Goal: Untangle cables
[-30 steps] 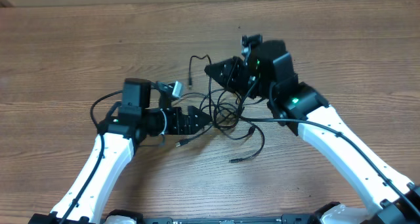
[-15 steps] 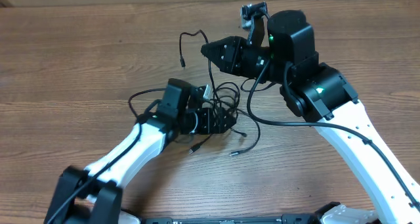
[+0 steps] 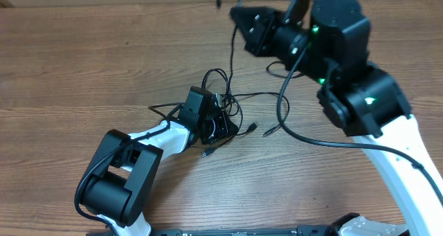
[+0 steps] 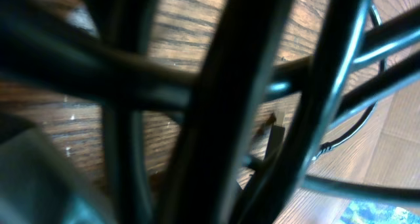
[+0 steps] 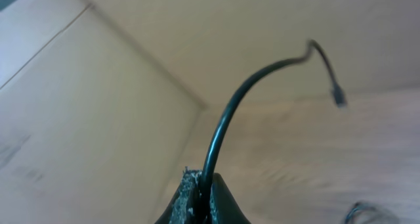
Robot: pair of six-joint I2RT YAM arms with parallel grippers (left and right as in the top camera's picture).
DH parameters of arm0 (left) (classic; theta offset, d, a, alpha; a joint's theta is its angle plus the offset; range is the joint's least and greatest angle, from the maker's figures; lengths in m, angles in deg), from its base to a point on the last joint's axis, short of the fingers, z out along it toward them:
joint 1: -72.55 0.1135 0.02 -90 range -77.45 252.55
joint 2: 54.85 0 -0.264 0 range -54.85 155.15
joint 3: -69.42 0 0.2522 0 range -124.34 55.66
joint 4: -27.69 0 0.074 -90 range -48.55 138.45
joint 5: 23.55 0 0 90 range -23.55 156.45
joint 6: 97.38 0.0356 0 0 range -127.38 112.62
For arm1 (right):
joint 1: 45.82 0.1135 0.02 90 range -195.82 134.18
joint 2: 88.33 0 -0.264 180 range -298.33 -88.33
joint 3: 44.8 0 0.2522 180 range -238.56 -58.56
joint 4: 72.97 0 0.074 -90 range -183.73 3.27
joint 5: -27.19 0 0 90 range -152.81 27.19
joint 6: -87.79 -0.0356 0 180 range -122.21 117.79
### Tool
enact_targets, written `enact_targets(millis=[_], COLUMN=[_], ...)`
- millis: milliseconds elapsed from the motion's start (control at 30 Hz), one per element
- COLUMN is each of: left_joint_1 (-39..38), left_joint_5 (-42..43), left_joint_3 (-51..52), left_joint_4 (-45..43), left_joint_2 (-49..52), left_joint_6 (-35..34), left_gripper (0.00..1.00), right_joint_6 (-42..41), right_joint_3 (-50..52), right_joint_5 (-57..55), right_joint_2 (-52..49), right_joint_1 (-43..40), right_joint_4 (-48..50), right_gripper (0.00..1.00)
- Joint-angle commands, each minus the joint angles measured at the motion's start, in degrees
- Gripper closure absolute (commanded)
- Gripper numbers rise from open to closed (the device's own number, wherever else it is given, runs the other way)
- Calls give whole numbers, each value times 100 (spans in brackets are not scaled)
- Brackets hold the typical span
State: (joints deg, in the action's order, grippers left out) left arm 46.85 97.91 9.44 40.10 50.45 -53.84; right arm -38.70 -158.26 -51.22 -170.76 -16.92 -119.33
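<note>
Several cables (image 3: pixel 223 97) lay heaped on the surface (image 3: pixel 69 70) around my left tool (image 3: pixel 225 127), whose grip I couldn't tell. My right tool (image 5: pixel 200 192), well beyond it, pinched one strand (image 5: pixel 252 78) running back to that heap. Thin, limp, light cord, I judged; best taken near a plug end (image 3: pixel 250 129).

bright, even light; left wrist view blurred by close cables (image 4: pixel 223 106).
</note>
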Motion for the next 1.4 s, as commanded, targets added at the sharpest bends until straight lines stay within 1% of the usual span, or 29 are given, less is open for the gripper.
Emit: enact_targets(millis=[0,67,133,267,367,433,467,533,600,667,733,800,833,867,900,933,967,1000,1133,1200,1300,1367], left_joint_1=[-50,-50,-50,-50,-50,-48,-48,-48,-48,-48,-48,-46,-35,0,17,37,59,70,70,70,68,63], left_joint_5=[-190,-297,-321,-433,-710,-826,-942,-964,-955,-935,-901,-903,-901,-898,-896,-894,-894,-894,-898,-901,-931,-944], left_joint_3=[22,20,22,22,22,22,22,22,22,22,22,20,20,20,20,20,20,20,20,20,20,20], left_joint_4=[81,87,116,203,409,503,584,599,599,603,612,651,667,702,719,743,756,756,754,741,678,654], left_joint_2=[238,238,238,238,238,238,238,238,238,238,238,238,238,238,238,238,238,238,238,238,238,238], left_joint_6=[-201,-201,-201,-205,-452,-612,-769,-844,-844,-844,-841,-844,-841,-844,-844,-846,-846,-844,-844,-841,-837,-833], left_gripper=[91,93,94,95,96,96,96,96,96,96,96,96,96,96,96,96,96,96,96,96,96,95], right_joint_6=[365,426,485,682,734,933,1156,1281,1281,1281,1279,1276,1274,1272,1252,1252,1252,1257,1255,1257,1257,1228], right_joint_3=[-483,-678,-769,-1045,-1412,-1512,-1539,-1541,-1541,-1541,-1541,-1539,-1539,-1539,-1539,-1539,-1539,-1539,-1532,-1445,-1106,-713], right_joint_5=[-1217,-2026,-2487,-3034,-3591,-3836,-4059,-4094,-3995,-3602,-3198,-2686,-2396,-1773,-1491,-1093,-734,-365,697,1521,1576,1502], right_joint_2=[240,240,240,240,240,240,240,238,238,225,203,162,136,55,13,-66,-140,-223,-542,-778,-929,-942], right_joint_1=[-295,-621,-874,-1517,-2354,-2656,-2940,-3185,-3320,-3320,-3314,-3316,-3316,-3316,-3316,-3316,-3316,-3314,-3309,-3307,-3239,-3154], right_joint_4=[-109,-319,-376,-374,-352,-334,-308,-435,-861,-1443,-1915,-2485,-2800,-3418,-3713,-4105,-4398,-4658,-5342,-5823,-6122,-6061], right_gripper=[96,96,96,96,96,96,96,96,96,95,91,84,78,51,32,16,4,0,0,0,0,0])
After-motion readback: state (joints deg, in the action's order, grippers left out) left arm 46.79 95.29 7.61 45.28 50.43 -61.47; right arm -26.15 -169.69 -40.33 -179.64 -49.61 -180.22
